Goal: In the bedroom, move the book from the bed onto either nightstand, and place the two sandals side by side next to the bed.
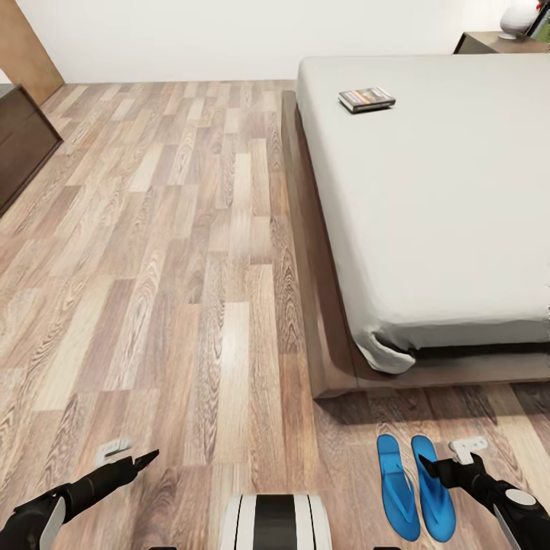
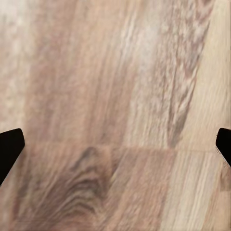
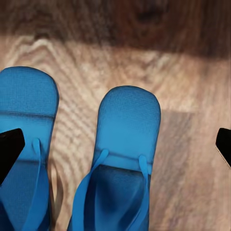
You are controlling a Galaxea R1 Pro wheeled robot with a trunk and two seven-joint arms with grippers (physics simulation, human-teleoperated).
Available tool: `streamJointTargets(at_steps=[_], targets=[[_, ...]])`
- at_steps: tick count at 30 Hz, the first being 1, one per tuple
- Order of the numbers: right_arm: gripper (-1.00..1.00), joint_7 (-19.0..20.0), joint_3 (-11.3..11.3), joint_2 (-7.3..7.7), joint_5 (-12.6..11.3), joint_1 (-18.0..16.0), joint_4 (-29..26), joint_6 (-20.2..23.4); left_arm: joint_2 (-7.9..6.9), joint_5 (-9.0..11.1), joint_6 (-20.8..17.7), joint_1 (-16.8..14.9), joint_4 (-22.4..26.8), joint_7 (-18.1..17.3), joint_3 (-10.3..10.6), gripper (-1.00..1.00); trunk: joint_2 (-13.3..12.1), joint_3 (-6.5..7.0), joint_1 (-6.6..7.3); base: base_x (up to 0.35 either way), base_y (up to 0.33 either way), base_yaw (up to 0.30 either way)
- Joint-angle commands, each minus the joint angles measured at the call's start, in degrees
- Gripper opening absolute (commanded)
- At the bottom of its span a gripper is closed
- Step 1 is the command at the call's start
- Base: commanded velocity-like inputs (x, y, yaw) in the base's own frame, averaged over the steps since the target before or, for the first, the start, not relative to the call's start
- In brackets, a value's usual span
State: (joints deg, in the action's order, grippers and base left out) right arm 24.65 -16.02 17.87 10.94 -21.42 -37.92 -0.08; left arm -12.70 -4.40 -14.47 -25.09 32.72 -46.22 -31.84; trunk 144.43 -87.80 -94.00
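Two blue sandals lie side by side on the wood floor just off the bed's foot corner, one (image 1: 399, 486) to the left of the other (image 1: 433, 489). My right gripper (image 1: 445, 456) hangs open above the right one (image 3: 126, 144), with its neighbour (image 3: 24, 144) alongside and nothing between the fingers. The book (image 1: 367, 98) lies flat on the pale mattress of the bed (image 1: 428, 206), near its left edge towards the head end. A nightstand (image 1: 489, 42) stands at the far right behind the bed. My left gripper (image 1: 131, 454) is open over bare floor (image 2: 115, 96).
A dark brown floor cabinet (image 1: 19, 141) stands against the left wall, with a wooden panel (image 1: 23, 46) behind it. A white lamp base (image 1: 518, 19) sits on the nightstand. Wood-plank floor (image 1: 191, 267) stretches between the cabinet and the bed frame (image 1: 321, 328).
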Motion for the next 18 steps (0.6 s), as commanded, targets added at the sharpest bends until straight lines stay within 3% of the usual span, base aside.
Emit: streamJointTargets(at_steps=[1, 18], targets=[[1.0, 0.4, -0.3, -0.07, 0.6, 0.0, 0.0, -0.1, 0.05, -0.5, -0.4, -0.1, 0.1, -0.4, -0.4, 1.0, 0.0, 0.2, 0.03, 0.0, 0.0, 0.0], [1.0, 0.4, -0.4, -0.11, 0.6, 0.1, -0.2, -2.2, 0.13, -0.5, -0.4, -0.1, 0.1, -0.4, -0.4, 1.0, -0.2, 3.96, 0.47, 0.0, 0.0, 0.0]])
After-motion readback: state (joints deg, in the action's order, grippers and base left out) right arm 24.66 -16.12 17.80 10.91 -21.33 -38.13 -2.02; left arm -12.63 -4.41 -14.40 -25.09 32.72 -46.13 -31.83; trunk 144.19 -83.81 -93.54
